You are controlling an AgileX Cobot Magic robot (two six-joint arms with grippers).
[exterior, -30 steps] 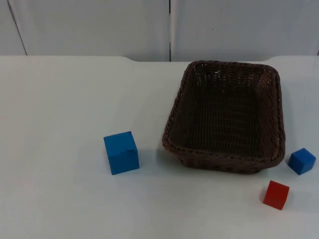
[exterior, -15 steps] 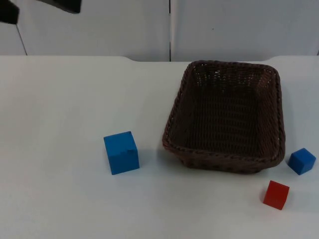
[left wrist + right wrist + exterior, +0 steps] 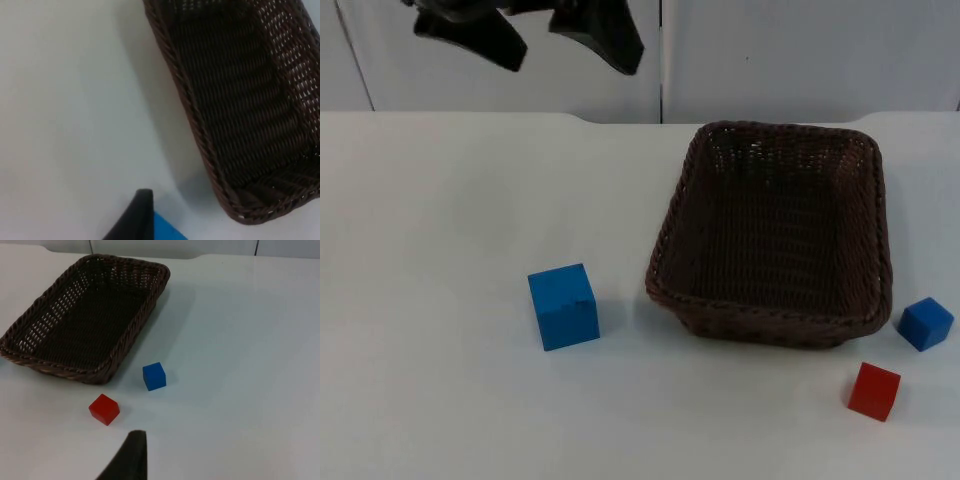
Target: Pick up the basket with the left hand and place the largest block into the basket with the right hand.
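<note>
Your left gripper [image 3: 535,45] is hanging high over the far left part of the table [image 3: 440,250], in front of the grey partition wall [image 3: 770,50], with its two fingers spread wide and nothing between them. The brown wicker basket [image 3: 775,235] is sitting on the table well apart from it, nearer you and off to its right. The largest block, the big blue cube [image 3: 563,306], is lying well below and ahead of that gripper, just beside the basket's left side but not touching it. The small blue cube [image 3: 925,323] and the red cube [image 3: 874,390] are resting by the basket's near right corner. Your right arm is waiting; whether its gripper is spread or pressed together, I cannot tell.
</note>
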